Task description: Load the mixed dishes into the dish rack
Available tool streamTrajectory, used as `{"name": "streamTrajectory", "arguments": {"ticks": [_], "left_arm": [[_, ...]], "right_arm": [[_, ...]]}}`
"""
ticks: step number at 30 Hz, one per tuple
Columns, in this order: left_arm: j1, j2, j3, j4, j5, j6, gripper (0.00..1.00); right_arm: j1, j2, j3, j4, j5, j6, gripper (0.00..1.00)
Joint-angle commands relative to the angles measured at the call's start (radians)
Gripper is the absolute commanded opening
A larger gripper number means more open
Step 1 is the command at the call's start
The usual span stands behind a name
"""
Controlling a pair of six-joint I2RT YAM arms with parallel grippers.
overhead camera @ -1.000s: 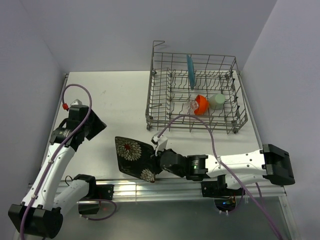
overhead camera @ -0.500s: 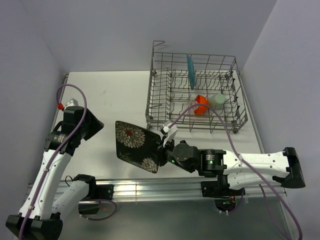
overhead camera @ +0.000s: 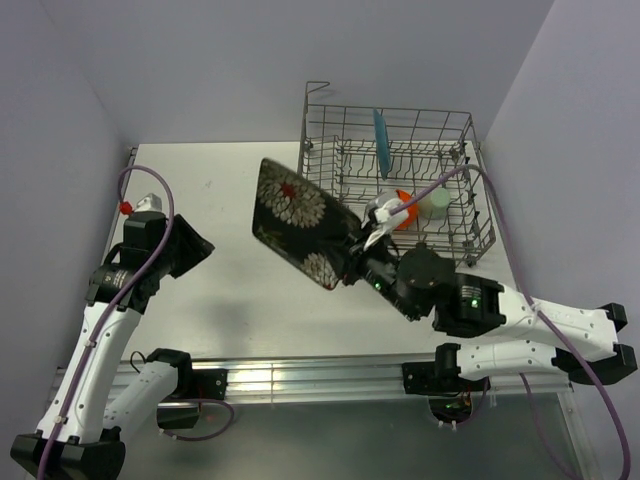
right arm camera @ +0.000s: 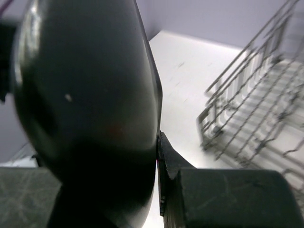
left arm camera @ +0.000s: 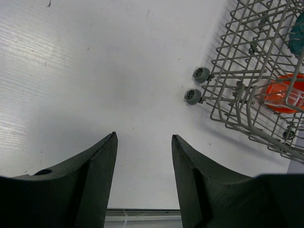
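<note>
Soft, even overhead light leaves the white desk [left arm camera: 95, 71] bright; the grey metal wire dish rack [left arm camera: 251, 95] casts a faint shadow ahead-right of the left tool [left arm camera: 143, 137]. Against the right tool [right arm camera: 142, 156], the glossy black square plate [right arm camera: 90, 95] is blurred, with dull glare upper left

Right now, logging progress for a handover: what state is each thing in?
Black square plate: held off the table, tilted.
Right fingers: shut on it.
Left fingers: open, empty.
Teal plate: upright in dish rack.
Orange-red bowl: in rack.
Pale green cup: in rack.
Clear glass: in rack.
</note>
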Motion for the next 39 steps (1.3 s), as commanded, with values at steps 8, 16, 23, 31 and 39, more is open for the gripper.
{"name": "streamTrajectory", "arguments": {"ticks": [8,16,23,31,39], "left_arm": [[-0.005,0.024,-0.023,0.088,0.078,0.044,0.55],[-0.005,0.040,-0.033,0.117,0.101,0.066,0.56],[-0.005,0.070,-0.057,0.161,0.136,0.083,0.56],[-0.013,0.147,-0.044,0.201,0.165,0.112,0.55],[-0.033,0.222,-0.046,0.258,0.198,0.117,0.55]], "right_arm": [[-0.258,-0.082,0.272,0.127,0.145,-0.216,0.00],[-0.437,-0.010,0.343,0.217,0.295,-0.428,0.00],[-0.632,0.088,0.380,0.257,0.273,-0.451,0.00],[-0.882,0.217,0.421,0.196,0.195,-0.387,0.00],[-1.006,0.407,0.611,0.026,0.104,-0.390,0.00]]}}
